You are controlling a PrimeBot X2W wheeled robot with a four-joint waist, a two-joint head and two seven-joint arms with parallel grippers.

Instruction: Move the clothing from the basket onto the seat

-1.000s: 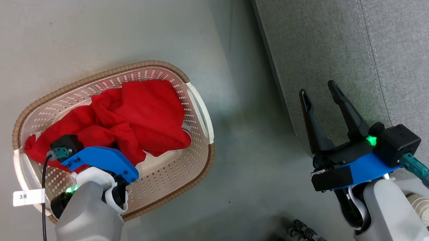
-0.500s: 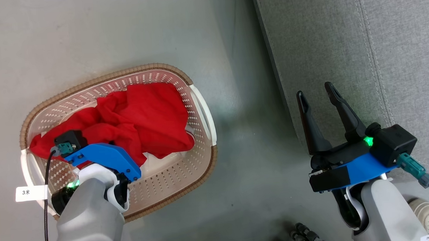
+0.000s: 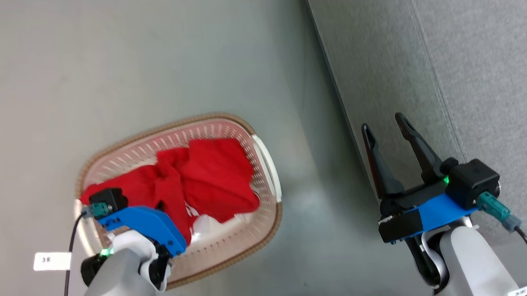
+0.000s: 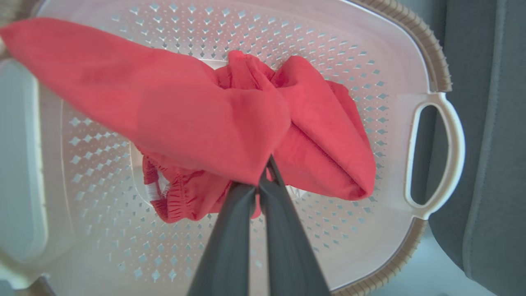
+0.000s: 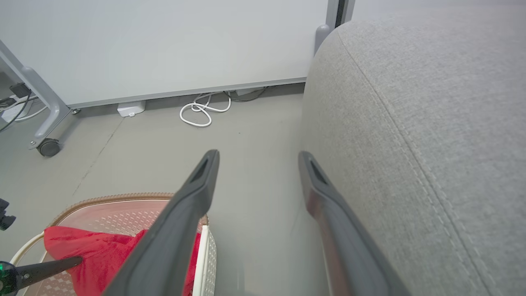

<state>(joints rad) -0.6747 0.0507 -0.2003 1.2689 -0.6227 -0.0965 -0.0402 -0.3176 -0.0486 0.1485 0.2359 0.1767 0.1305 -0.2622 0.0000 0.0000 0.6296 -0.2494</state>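
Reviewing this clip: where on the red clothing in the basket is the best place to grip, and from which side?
Pinch a raised fold near the middle of the red clothing, coming straight down from above. The fabric is bunched into ridges two fingers can close on, and the walls of the basket block a sideways approach. The left gripper is shut on such a fold.

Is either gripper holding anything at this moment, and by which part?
The left gripper is shut on the clothing, pinching a bunched fold of the fabric between its fingertips. The right gripper is open and holds nothing.
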